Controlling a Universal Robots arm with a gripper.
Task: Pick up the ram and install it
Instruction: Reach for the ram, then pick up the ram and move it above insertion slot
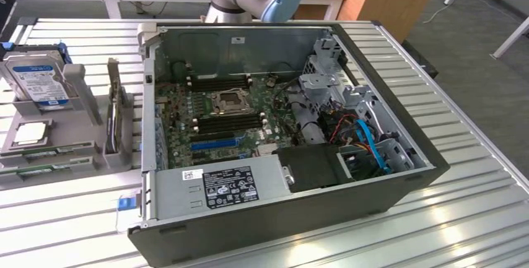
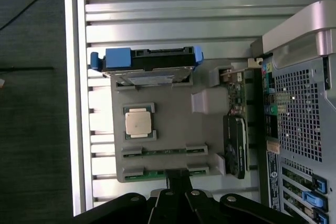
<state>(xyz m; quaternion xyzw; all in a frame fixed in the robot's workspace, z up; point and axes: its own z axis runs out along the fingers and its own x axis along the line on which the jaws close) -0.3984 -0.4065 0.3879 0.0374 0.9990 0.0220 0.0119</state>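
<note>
Tool (image 2: 178,178) hangs above the grey holder (image 2: 173,114) with its fingers pressed together and nothing gripped; its tips line up over the holder's outermost slot. The ram (image 2: 152,173) stands on its long edge in that slot, and a second green stick (image 2: 163,152) stands in the next slot inward. A processor chip (image 2: 139,123) sits mid-holder and a hard drive (image 2: 149,66) stands at the holder's far end. The holder rests on the bench (image 1: 463,218), just beside the open computer case (image 1: 248,224).
</note>
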